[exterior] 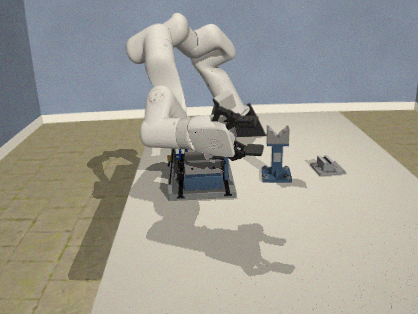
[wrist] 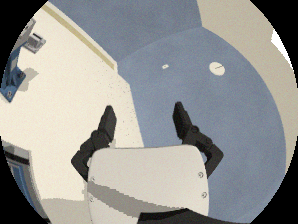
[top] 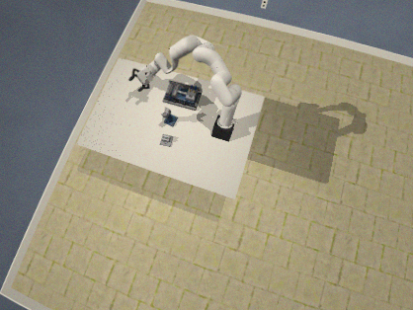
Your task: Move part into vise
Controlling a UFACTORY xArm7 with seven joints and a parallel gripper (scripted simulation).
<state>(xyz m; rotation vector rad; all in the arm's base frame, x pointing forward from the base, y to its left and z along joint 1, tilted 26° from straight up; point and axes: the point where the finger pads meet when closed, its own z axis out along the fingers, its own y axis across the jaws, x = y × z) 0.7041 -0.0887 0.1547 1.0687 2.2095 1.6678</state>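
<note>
The part is a small grey block lying on the grey infeed plate, and its slot seems to face up. The vise is a blue and grey fixture on a dark base near one long edge of the white tabletop; it also shows in the exterior view, partly hidden by my arm. The blue V-block stands between the vise and the infeed plate and is empty. My gripper is open and empty. It hangs in the air beyond the vise, far from the part. In the wrist view the fingers are spread with nothing between them.
My black base stands at the tabletop's edge beside the vise. The white tabletop is raised above a tiled floor. A blue wall rises behind the scene.
</note>
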